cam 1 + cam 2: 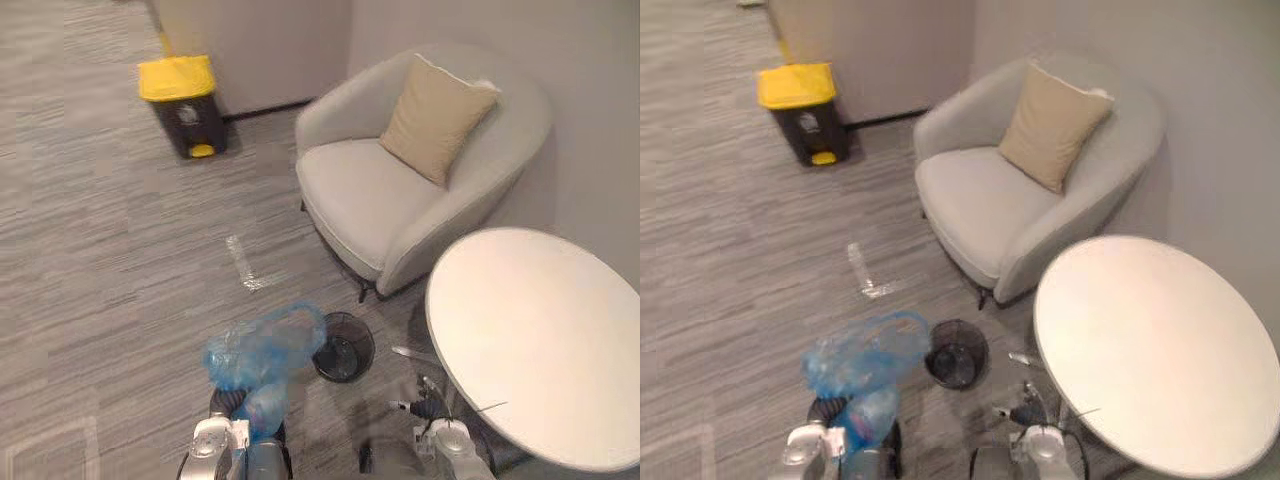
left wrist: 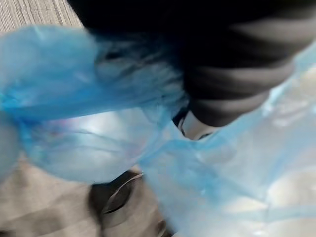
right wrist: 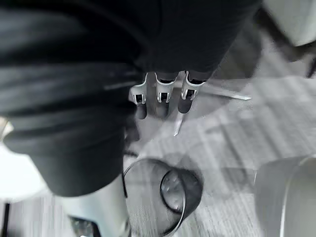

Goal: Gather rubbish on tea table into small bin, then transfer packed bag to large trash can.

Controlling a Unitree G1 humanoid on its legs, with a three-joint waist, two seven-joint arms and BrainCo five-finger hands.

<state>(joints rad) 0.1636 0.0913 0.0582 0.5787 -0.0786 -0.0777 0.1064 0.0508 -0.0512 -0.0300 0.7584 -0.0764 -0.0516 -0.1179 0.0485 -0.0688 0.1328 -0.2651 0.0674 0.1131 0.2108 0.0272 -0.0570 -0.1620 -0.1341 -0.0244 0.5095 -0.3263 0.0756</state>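
Observation:
A blue plastic bag (image 1: 263, 349) with rubbish in it hangs off the floor, bunched around my left hand (image 1: 226, 402), which is shut on it. In the left wrist view the blue bag (image 2: 89, 143) wraps a silver finger (image 2: 196, 126) below the dark cover. Just right of the bag the small black mesh bin (image 1: 343, 347) stands on the carpet without a liner. My right hand (image 3: 161, 93) hangs open to the right of the small bin (image 3: 170, 197), holding nothing. The large trash can (image 1: 180, 103), dark with a yellow lid, stands far off by the wall.
The round white tea table (image 1: 540, 340) is close on my right with a bare top. A grey armchair (image 1: 400, 190) with a beige cushion (image 1: 436, 117) stands beyond it. A strip of clear tape (image 1: 243, 262) lies on the carpet between me and the large can.

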